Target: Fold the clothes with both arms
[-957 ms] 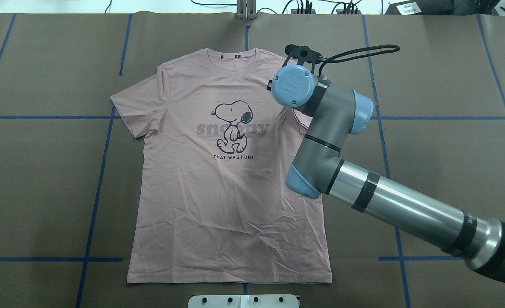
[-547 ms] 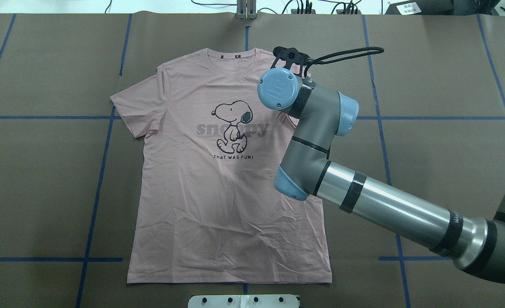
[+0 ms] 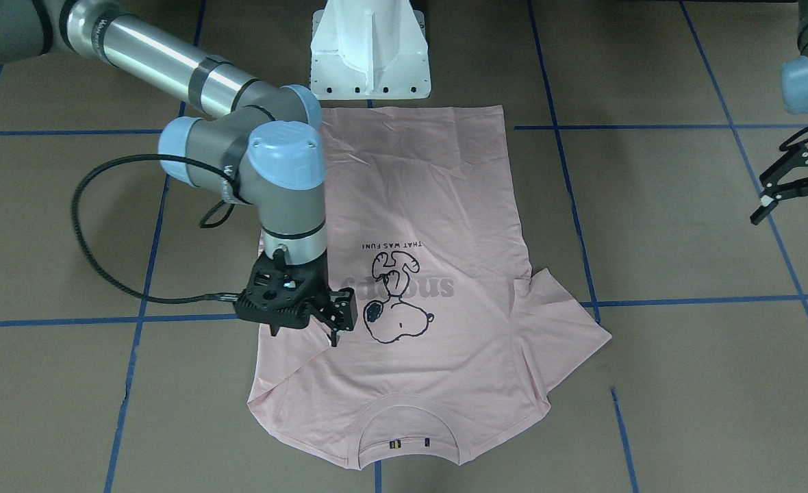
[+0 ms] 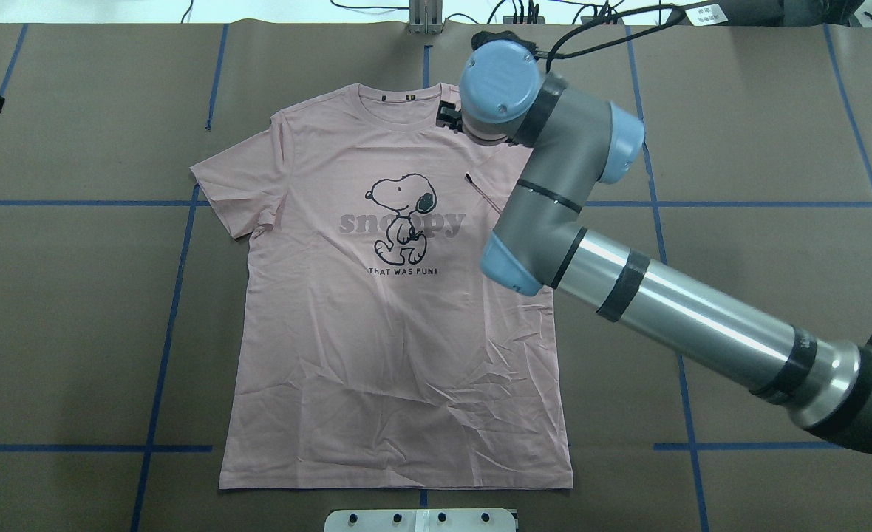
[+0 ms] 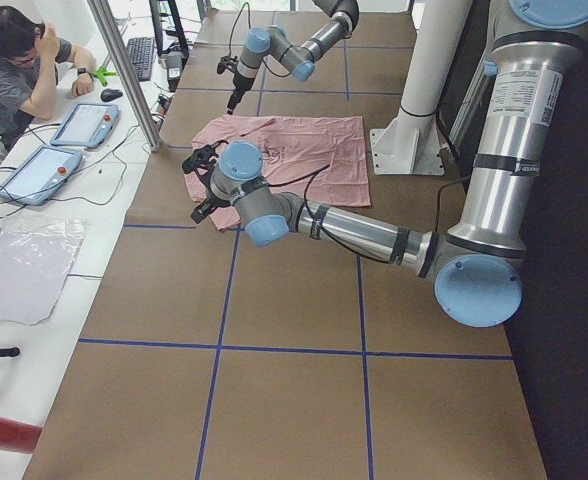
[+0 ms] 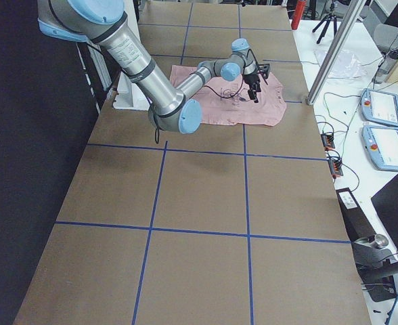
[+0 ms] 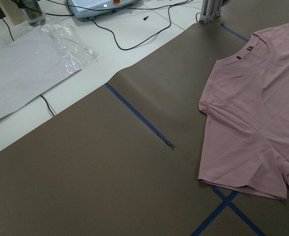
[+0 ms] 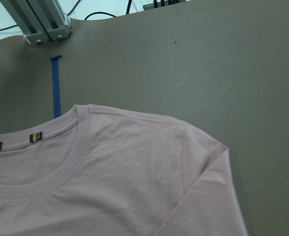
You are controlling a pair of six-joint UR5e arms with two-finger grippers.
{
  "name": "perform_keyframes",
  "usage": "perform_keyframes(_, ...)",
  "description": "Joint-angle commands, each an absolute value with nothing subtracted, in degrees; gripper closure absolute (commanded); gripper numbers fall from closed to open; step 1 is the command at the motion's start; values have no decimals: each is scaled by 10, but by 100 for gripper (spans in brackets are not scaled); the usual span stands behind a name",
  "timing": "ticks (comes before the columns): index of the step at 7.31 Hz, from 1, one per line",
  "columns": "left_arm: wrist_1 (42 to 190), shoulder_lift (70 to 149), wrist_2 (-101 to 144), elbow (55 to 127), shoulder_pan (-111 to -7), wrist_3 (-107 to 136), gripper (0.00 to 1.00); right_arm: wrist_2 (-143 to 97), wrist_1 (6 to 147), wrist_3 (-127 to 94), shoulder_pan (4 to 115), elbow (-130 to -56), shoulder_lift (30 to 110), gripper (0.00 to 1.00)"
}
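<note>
Right gripper (image 3: 334, 322) now nearer collar than before, upper overhead frame; its jaws are open. Left gripper (image 3: 791, 233) spread, front view right edge, off cloth. T-shirt (image 4: 377, 355) flat, centre, print up. Folding judged barely begun; next you need the left one pinching the still-spread sleeve.

Reaching forward with right arm (image 4: 672, 310), wrist turned downward, right pincer (image 3: 332, 322) low, finger spacing wide; left pincer (image 3: 794, 229) off aside, jaws spread.

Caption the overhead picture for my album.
Right arm hangs over a pink T-shirt spread face-up on the table.
</note>
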State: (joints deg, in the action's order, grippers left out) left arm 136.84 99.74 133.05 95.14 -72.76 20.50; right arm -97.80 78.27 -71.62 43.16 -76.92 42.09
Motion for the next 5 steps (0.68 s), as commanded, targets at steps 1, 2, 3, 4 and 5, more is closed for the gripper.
perform_keyframes(1,1365,1050,1226,937,-639,343,0,-1099,812,-568,524,-879,514,0)
perform_keyframes(2,1365,1092,1193,896,-608,396,7,-1158,808,-503,567,-916,563,0)
perform_keyframes(3,1366,1125,1161,854,-580,441,19,-1180,803,-445,592,-940,612,0)
perform_keyframes(4,1367,1148,1104,819,-553,469,24,-1186,798,-413,607,-958,645,0)
perform_keyframes(5,1371,1164,1068,789,-536,490,28,-1195,768,-412,611,-961,664,0)
